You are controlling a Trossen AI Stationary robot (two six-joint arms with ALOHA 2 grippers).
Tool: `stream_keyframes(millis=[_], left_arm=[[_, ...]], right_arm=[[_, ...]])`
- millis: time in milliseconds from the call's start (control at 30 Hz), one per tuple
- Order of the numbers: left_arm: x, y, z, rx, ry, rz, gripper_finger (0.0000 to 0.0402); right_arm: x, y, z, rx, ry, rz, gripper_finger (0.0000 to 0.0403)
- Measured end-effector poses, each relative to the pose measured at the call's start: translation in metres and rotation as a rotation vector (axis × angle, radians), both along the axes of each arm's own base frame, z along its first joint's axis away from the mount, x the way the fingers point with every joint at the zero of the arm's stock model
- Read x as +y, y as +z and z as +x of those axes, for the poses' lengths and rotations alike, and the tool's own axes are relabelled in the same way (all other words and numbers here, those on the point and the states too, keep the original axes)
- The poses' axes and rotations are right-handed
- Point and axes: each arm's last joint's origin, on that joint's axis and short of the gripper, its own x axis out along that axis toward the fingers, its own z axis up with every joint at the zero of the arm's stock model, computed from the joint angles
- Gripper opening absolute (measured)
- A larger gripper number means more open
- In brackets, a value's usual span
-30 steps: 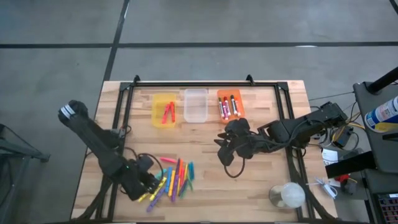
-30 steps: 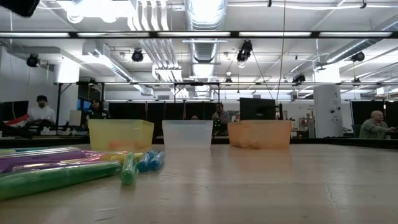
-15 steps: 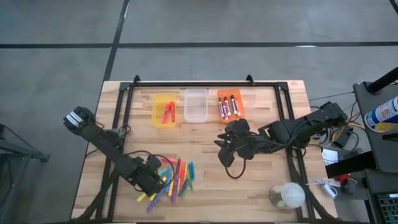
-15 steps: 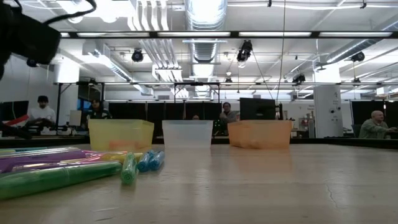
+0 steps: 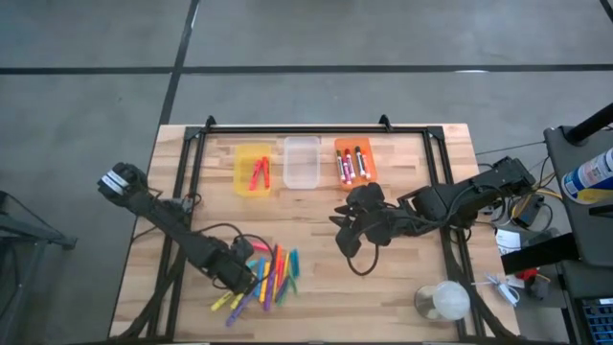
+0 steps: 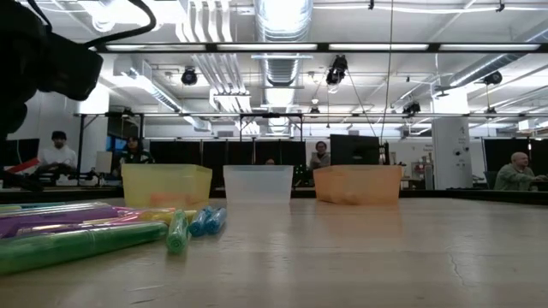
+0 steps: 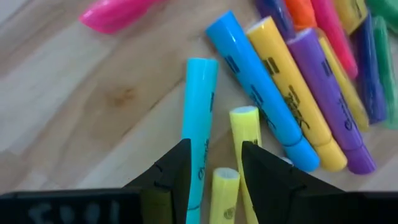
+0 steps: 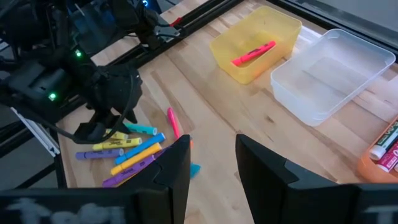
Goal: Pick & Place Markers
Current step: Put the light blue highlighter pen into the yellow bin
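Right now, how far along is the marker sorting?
Done: a couple of red markers lie in the yellow bin, and several white-bodied markers in the orange bin. The clear bin looks empty. In hand: nothing yet; the left gripper is open, low over the loose pile, a yellow marker between its fingers. The right gripper waits mid-table. Left: most of the pile.

Both arms (image 5: 172, 230) are matte black, jointed, with loose black cables looping beside them. The left arm's base end carries a white-striped band (image 5: 115, 178). Small green lights (image 8: 52, 96) glow on its housing.
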Motion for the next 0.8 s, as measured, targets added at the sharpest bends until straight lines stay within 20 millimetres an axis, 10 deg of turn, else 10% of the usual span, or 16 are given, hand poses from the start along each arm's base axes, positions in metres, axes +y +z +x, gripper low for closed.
stream_keyframes(millis=[800], left_arm=[[0.017,-0.031,-0.009,0.024,0.052,-0.014,0.0135]], right_arm=[[0.001,0.0,0.0,0.001,0.003,-0.005,0.0121]])
